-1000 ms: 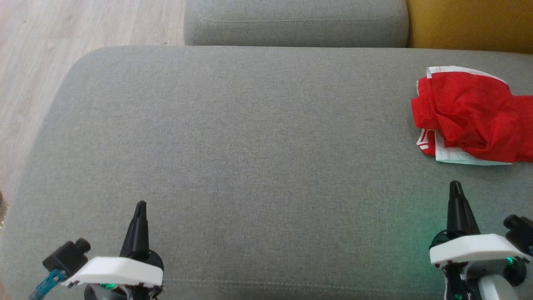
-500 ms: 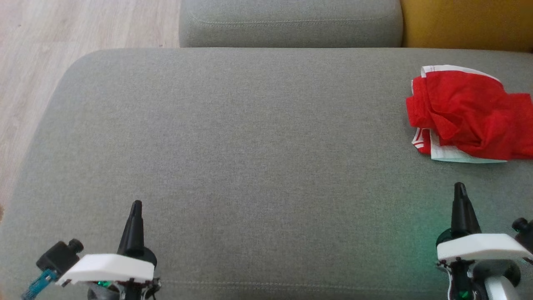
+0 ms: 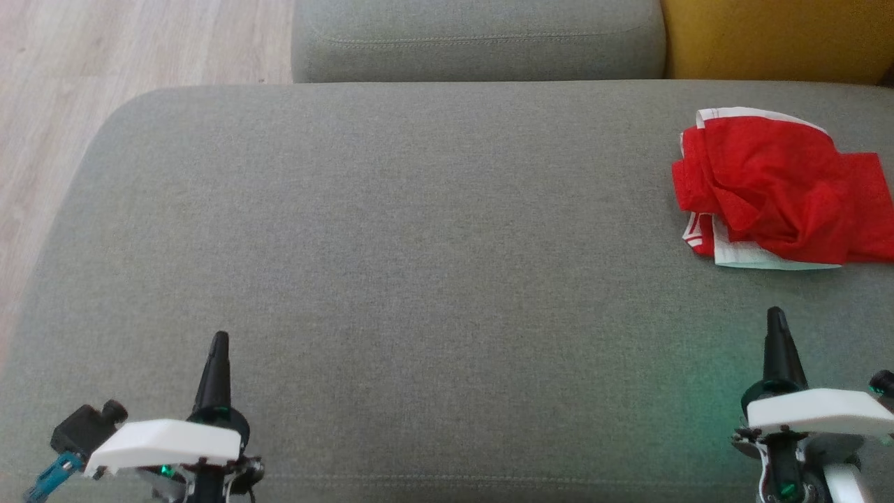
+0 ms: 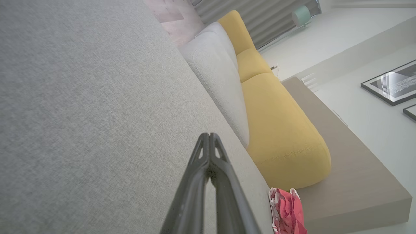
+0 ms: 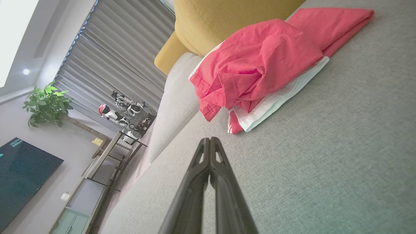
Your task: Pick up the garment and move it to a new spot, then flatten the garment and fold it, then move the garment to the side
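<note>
Off to my far left runs the pale wooden floor [image 3: 105, 42], past the rounded corner of the grey seat cushion [image 3: 433, 230] that spreads before me. My left fingers [image 3: 218, 339] sit low at the left over that cushion, pointing away from me. In the left wrist view the left fingers [image 4: 209, 136] are pressed together tip to tip, with nothing between them. They hang over bare grey fabric, well apart from the garment. Behind the seat, at the middle, stands a grey back cushion [image 3: 475, 35], and to its right a yellow cushion [image 3: 775, 35] just beside it. The garment [image 3: 768, 181], red cloth with white edging, lies crumpled in a loose heap on the far right part of the seat, in front of the yellow cushion, and its right end runs to the picture's edge. A white layer shows under its near side. My right fingers [image 3: 775, 314] stand low at the right, on my side of the heap and near it, but not touching it. In the right wrist view the right fingers [image 5: 210, 139] are closed flat against each other and grip nothing. There the garment [image 5: 260, 61] lies just beyond their tips, with grey fabric between.
</note>
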Robot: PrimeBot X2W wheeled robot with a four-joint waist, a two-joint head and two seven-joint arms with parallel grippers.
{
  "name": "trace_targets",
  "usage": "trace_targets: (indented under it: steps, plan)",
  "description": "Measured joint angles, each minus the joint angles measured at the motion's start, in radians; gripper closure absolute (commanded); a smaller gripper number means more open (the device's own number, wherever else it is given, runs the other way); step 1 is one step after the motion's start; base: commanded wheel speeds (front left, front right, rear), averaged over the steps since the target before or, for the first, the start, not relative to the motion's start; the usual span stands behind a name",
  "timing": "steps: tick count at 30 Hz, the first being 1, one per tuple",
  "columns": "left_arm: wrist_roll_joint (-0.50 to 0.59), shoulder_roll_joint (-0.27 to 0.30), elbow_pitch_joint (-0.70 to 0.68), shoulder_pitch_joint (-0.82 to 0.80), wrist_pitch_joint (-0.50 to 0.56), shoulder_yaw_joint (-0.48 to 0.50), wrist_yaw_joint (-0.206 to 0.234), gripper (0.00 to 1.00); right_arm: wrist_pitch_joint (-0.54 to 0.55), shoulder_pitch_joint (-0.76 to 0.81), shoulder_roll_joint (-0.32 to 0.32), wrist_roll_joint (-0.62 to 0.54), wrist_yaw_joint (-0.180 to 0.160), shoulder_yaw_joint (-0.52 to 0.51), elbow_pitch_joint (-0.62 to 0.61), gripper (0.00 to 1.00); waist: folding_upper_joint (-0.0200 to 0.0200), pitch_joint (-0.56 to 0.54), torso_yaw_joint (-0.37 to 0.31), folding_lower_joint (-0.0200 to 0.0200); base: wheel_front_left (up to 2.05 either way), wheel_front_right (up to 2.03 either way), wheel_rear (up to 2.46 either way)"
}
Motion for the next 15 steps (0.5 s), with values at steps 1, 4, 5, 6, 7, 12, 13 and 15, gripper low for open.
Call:
trace_targets:
  steps: [1,4,5,6,7,12,13,15]
  plan:
    - [-0.009,0.0,0.001,-0.001,0.004,0.002,0.0,1.0,0.0,-0.001,0.0,0.011,0.0,-0.001,0.0,1.0,0.0,0.0,-0.001,0.0,0.0,0.0,0.0]
    - [-0.036,0.0,0.002,-0.003,0.008,0.006,0.0,1.0,0.009,-0.011,0.0,0.045,0.0,-0.004,0.0,1.0,0.0,-0.001,-0.004,0.0,0.0,0.0,0.0]
    - [-0.044,0.001,0.002,-0.006,0.01,0.007,0.0,1.0,0.01,-0.014,0.0,0.057,0.0,-0.005,-0.001,1.0,0.0,-0.001,-0.005,0.0,0.0,0.0,0.0]
    - [-0.053,0.001,0.003,-0.009,0.017,0.008,0.0,1.0,0.011,-0.014,0.0,0.068,0.0,-0.006,-0.002,1.0,0.0,-0.001,-0.006,0.0,0.0,0.0,0.0]
    - [-0.062,0.001,0.003,-0.012,0.018,0.009,0.0,1.0,0.019,-0.014,0.0,0.078,0.0,-0.006,-0.003,1.0,0.0,-0.002,-0.007,0.0,0.0,0.0,0.0]
    - [-0.107,0.002,0.006,-0.015,0.032,0.014,0.0,1.0,0.031,-0.014,0.0,0.137,0.0,-0.011,-0.004,1.0,0.0,-0.003,-0.012,0.0,0.0,0.0,0.0]
    - [-0.116,0.002,0.007,-0.015,0.036,0.015,0.0,1.0,0.033,-0.014,0.0,0.148,0.0,-0.012,-0.004,1.0,0.0,-0.003,-0.013,0.0,0.0,0.0,0.0]
    - [-0.135,0.002,0.009,-0.016,0.04,0.018,0.0,1.0,0.041,-0.014,0.0,0.172,0.0,-0.013,-0.004,1.0,0.0,-0.004,-0.015,0.0,0.0,0.0,0.0]
